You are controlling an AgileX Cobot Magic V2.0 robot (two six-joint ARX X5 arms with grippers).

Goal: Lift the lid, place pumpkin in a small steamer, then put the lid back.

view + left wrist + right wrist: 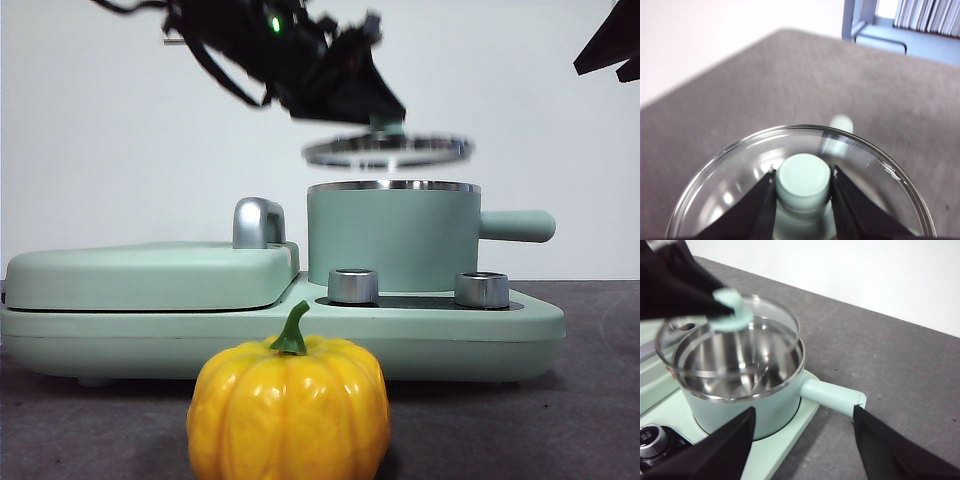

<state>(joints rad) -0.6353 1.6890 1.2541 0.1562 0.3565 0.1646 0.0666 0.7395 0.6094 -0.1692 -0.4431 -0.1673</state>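
Lid (388, 151) is off the pot, hanging level just above the small steamer (392, 240), clear gap between glass rim and steel rim in the front view. Left gripper (803, 181) is clamped on the mint knob (804, 177), one jaw each side; the glass disc spreads around it. In the right wrist view the lid (730, 337) sits above the steamer's mouth, shifted slightly off centre.

Small steamer (742, 382): inside is bare steel, nothing in it. It stands in the recess of the mint-green cooker base (280, 335), side handle (515, 226) sticking out over the base's end. Two steel dials (353, 286) sit on the base in front of the pot. Flat mint cover (150, 275) with chrome handle (257, 222) fills the other half of the base.

Pumpkin (289, 410) is on the grey table (590, 400), upright, stem up, in front of the base and apart from it.

Right gripper (802, 440) hangs near the steamer's handle side, jaws spread wide, holding nothing. Bare tabletop beyond the handle.
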